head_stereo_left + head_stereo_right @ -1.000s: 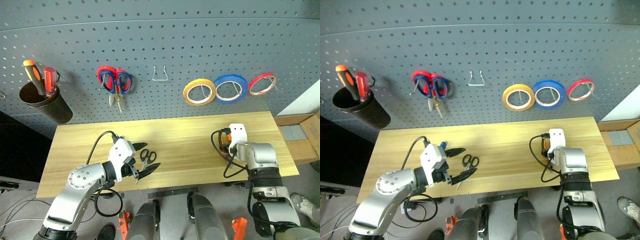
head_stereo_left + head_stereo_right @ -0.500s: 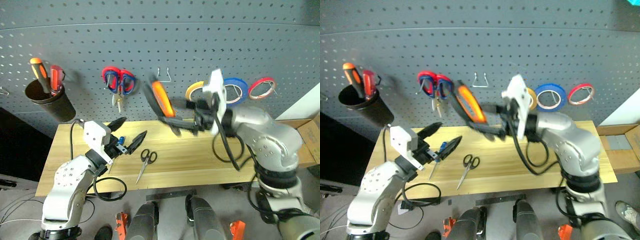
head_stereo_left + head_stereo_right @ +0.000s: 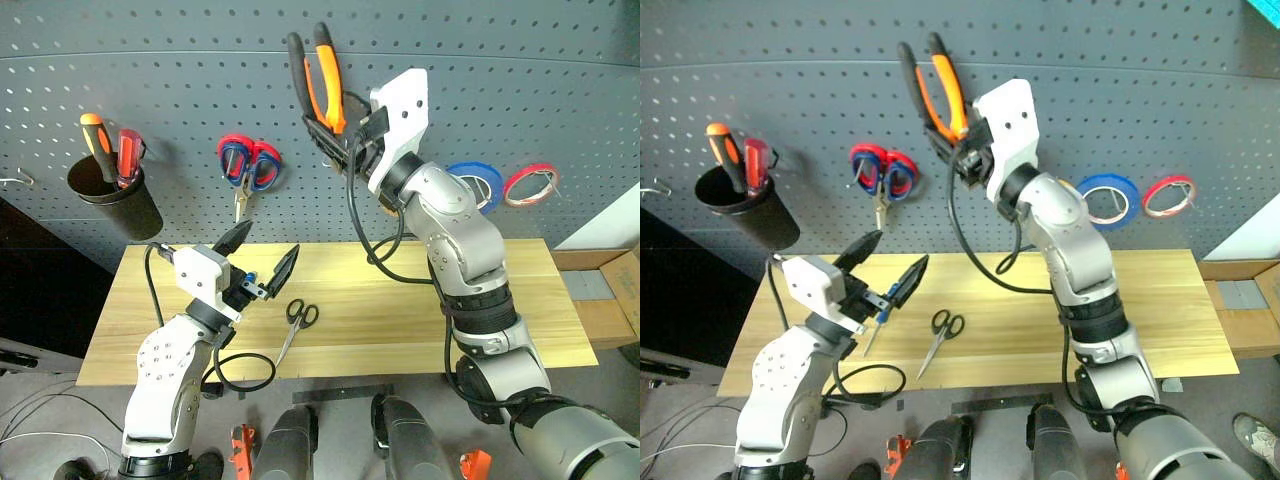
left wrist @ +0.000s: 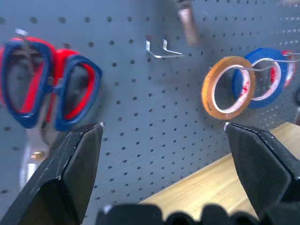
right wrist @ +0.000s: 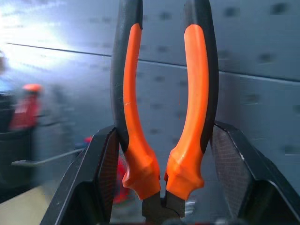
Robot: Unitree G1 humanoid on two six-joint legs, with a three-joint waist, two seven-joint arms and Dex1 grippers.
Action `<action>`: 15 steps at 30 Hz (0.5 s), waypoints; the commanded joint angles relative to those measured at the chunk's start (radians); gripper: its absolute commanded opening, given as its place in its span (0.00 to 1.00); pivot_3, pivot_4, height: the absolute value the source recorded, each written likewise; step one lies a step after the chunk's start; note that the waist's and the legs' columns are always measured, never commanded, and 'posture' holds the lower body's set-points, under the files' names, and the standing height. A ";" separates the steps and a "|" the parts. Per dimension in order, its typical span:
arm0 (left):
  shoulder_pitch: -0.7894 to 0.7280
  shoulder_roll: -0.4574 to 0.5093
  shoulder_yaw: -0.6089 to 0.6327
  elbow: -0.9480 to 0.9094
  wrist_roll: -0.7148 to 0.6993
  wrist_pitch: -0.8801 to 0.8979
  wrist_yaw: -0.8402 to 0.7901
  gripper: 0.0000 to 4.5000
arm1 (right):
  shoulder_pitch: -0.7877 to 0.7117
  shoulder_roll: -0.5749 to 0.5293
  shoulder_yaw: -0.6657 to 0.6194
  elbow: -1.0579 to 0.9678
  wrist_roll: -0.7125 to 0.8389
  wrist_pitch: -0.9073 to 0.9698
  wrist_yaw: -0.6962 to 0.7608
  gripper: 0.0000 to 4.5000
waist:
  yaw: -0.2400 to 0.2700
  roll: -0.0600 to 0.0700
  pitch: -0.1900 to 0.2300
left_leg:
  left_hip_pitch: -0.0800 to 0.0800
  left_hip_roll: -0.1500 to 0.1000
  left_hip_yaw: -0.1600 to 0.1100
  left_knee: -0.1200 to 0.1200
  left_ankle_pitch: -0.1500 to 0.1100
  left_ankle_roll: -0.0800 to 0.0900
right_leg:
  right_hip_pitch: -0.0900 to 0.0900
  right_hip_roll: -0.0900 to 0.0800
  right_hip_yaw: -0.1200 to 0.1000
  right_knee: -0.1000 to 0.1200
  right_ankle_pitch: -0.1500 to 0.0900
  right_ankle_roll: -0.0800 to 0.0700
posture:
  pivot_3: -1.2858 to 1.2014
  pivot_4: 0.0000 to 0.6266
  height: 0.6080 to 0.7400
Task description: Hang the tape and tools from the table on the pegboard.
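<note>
Progress: the thin yellow tape ring (image 4: 227, 87) already hangs on a wire hook of the dark grey-blue perforated pegboard (image 3: 520, 70), beside a blue ring (image 3: 480, 180) and a thinner red ring (image 3: 527, 178).

The orange-and-black-handled pliers (image 3: 318, 72) are clenched in the right gripper (image 3: 338, 142), handles upward, raised against the board at 12 o'clock; not yet hung as far as I can judge.

Left gripper (image 3: 260, 258) released, jaws wide, holding nothing, above the long pale yellow wooden table (image 3: 400, 300) at 8 o'clock.

Still on the table: slim black-handled steel scissors (image 3: 295, 325), and just beside the left gripper a small blue-handled screwdriver (image 3: 883, 315).

Room: red-and-blue-handled scissors (image 3: 247, 165) on the board at 10 o'clock; black cup (image 3: 115, 200) holding tools at 9 o'clock; a free wire hook (image 4: 161, 49)
</note>
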 commanded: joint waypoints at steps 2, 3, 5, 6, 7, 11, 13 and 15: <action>-0.006 -0.006 -0.002 -0.027 -0.022 -0.011 0.007 0.99 | -0.049 0.031 -0.025 0.060 -0.033 -0.130 -0.042 0.54 | -0.002 0.000 0.000 | 0.000 0.000 0.000 0.000 0.000 0.000 | 0.000 0.000 0.000 0.000 0.000 0.000 | 0.51 0.28 1.00; -0.002 -0.005 0.001 -0.028 -0.024 -0.002 0.012 0.99 | -0.045 0.041 -0.027 0.072 -0.036 -0.144 -0.048 0.54 | -0.002 0.000 -0.001 | 0.000 0.000 0.000 0.000 0.000 0.000 | 0.000 0.000 0.000 0.000 0.000 0.000 | 0.51 0.28 1.00; 0.006 0.001 0.004 -0.026 -0.027 0.005 0.009 0.99 | -0.043 0.054 -0.025 0.092 -0.047 -0.176 -0.053 0.54 | -0.003 0.000 -0.001 | 0.000 0.000 0.000 0.000 0.000 0.000 | 0.000 0.001 0.001 0.001 0.000 0.000 | 0.52 0.28 1.00; 0.012 0.004 0.003 -0.025 -0.026 0.005 0.005 0.99 | -0.046 0.061 -0.026 0.105 -0.056 -0.194 -0.066 0.54 | -0.004 0.000 -0.001 | 0.000 0.001 0.001 0.000 0.000 0.000 | 0.000 0.002 0.001 0.001 0.000 0.000 | 0.52 0.28 1.00; 0.017 0.006 0.003 -0.027 -0.025 0.003 0.003 0.99 | -0.049 0.067 -0.028 0.116 -0.059 -0.206 -0.074 0.54 | -0.004 0.000 -0.001 | 0.000 0.001 0.001 0.000 0.000 0.000 | 0.000 0.002 0.001 0.001 0.000 0.000 | 0.52 0.27 1.00; 0.025 0.000 0.004 -0.040 -0.031 0.010 0.015 0.99 | -0.070 0.089 -0.033 0.185 -0.077 -0.274 -0.095 0.54 | -0.002 0.000 -0.005 | 0.000 0.001 0.001 0.000 0.000 0.000 | -0.001 0.004 0.001 0.001 0.000 0.000 | 0.52 0.27 1.00; 0.027 0.001 0.003 -0.042 -0.032 0.012 0.017 0.99 | -0.080 0.101 -0.037 0.216 -0.082 -0.306 -0.105 0.54 | -0.002 0.000 -0.008 | 0.000 0.001 0.001 0.000 0.000 0.000 | -0.001 0.005 0.001 0.001 0.000 -0.001 | 0.52 0.27 1.00; 0.027 0.004 0.005 -0.042 -0.033 0.012 0.018 0.99 | -0.081 0.113 -0.034 0.251 -0.088 -0.340 -0.113 0.54 | -0.002 0.000 -0.009 | 0.001 0.001 0.001 0.000 0.000 0.000 | -0.001 0.005 0.002 0.001 0.000 -0.001 | 0.52 0.27 1.00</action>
